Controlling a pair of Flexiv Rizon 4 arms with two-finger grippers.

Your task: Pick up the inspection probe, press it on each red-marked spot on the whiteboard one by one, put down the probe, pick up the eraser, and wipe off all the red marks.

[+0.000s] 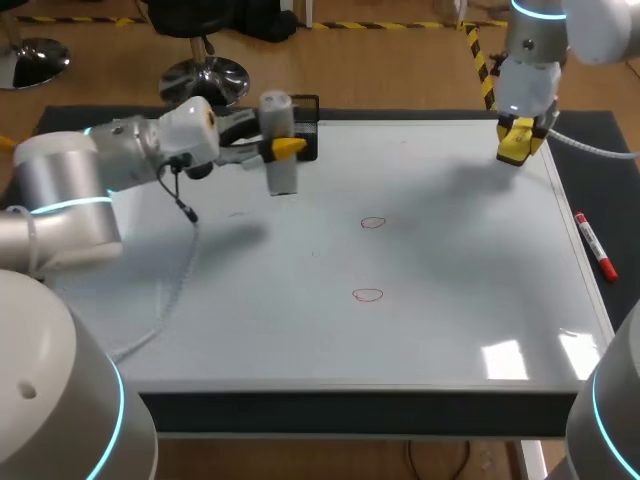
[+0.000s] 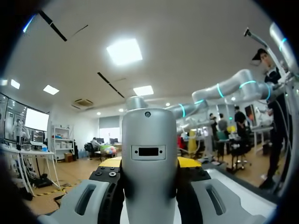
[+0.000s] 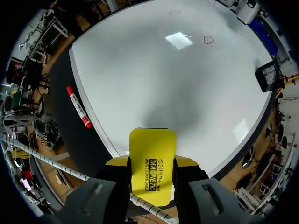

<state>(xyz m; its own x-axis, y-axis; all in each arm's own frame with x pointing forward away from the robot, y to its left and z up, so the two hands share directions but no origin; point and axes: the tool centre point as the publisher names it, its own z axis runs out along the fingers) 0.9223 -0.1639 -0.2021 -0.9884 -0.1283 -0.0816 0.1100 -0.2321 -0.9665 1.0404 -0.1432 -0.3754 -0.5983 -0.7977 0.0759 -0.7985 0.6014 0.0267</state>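
My left gripper (image 1: 284, 147) is shut on the grey cylindrical inspection probe (image 1: 279, 140) and holds it upright above the back left of the whiteboard (image 1: 450, 320). In the left wrist view the probe (image 2: 149, 154) fills the gap between the fingers of that gripper (image 2: 149, 164). Two red marks, one farther (image 1: 373, 222) and one nearer (image 1: 368, 294), lie mid-board. At the back right corner my right gripper (image 1: 520, 141) is shut on the yellow eraser (image 1: 518, 146). The right wrist view shows the eraser (image 3: 152, 163) clamped in its gripper (image 3: 152, 169), with both marks (image 3: 208, 40) (image 3: 175, 12) far ahead.
A black holder (image 1: 308, 128) stands at the board's back edge, just behind the probe. A red marker (image 1: 594, 246) lies on the dark mat to the right of the board; the right wrist view has the marker (image 3: 78, 107) beside the board's edge.
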